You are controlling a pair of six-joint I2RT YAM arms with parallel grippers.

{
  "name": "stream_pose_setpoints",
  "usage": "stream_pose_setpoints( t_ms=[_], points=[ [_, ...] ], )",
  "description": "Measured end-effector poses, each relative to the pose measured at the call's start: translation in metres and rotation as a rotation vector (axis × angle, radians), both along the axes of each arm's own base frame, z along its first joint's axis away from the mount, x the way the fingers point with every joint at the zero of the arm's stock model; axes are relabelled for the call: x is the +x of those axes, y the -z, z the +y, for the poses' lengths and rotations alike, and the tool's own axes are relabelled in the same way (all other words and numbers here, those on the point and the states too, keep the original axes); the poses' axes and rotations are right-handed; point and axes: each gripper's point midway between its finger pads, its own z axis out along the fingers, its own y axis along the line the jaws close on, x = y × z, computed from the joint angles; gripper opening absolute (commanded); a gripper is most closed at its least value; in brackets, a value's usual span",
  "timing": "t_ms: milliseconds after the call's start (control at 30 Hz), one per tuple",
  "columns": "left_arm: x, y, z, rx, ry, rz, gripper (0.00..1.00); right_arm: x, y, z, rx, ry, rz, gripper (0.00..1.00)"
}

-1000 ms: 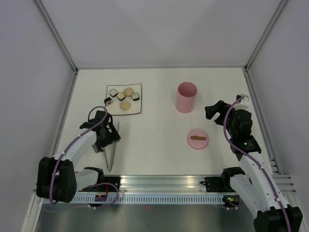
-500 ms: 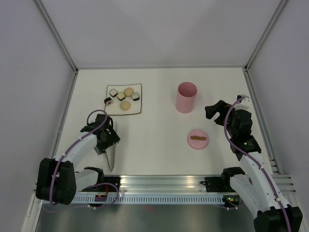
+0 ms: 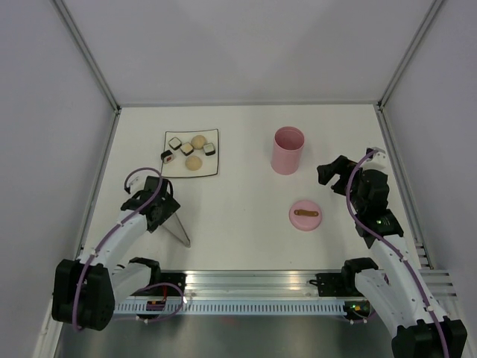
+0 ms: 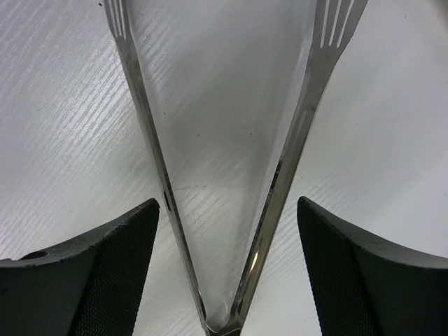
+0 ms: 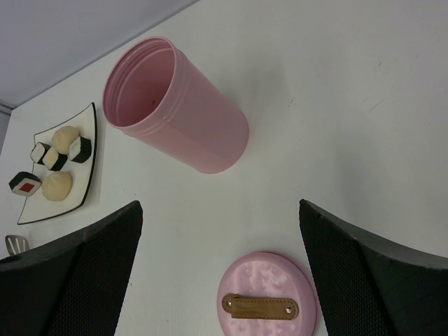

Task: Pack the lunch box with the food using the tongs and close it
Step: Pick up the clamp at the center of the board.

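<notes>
Steel tongs (image 4: pixel 317 70): thin, polished, sprung into a narrow V. Likely light, slick and bendy.

- Left fingers (image 4: pixel 91 266) are set wide, one outside each arm of the V, just ahead of the hinge. I judge that they stand open around the tongs, not holding them. One arm sits against its finger, but contact on the other side is hard to make out.
- Best hold is probably partway along the arms. Close to the hinge, a squeeze would barely bring the tips together, and the smooth metal could twist out.
- Right fingers (image 5: pixel 77 266) are wide apart and hold nothing. They hover near the lunch box (image 5: pixel 182 119) and its lid (image 5: pixel 266 301).
- Food (image 3: pixel 198 140) is on the plate (image 3: pixel 211 165) at the far left of the desk (image 3: pixel 246 194), with one cube at the plate's edge. The balls may roll when pinched.

Views:
- Left wrist alone shows both slotted tips and the V between the fingers. From above, the arm hides that.
- Right wrist looks into the box, and no food shows inside. It also shows the lid lying handle up.
- Top view alone gives the layout: the tongs are nearer than the plate, and the box stands well off to the right.
</notes>
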Motion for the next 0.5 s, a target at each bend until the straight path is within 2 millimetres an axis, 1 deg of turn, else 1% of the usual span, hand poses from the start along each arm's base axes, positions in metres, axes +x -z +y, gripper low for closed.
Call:
stream_pose_setpoints(
  t_ms=[133, 233, 500],
  points=[
    [0.008, 0.004, -0.005, 0.001, 0.038, 0.027, 0.90, -0.004, 0.004, -0.004, -0.019, 0.013, 0.016, 0.98],
    [0.011, 0.010, -0.011, -0.005, 0.071, 0.050, 0.90, -0.006, 0.005, -0.006, -0.033, 0.014, 0.021, 0.98],
    [0.000, 0.022, -0.040, 0.044, 0.186, 0.095, 0.88, -0.014, 0.009, -0.008, -0.058, 0.013, 0.040, 0.98]
  ],
)
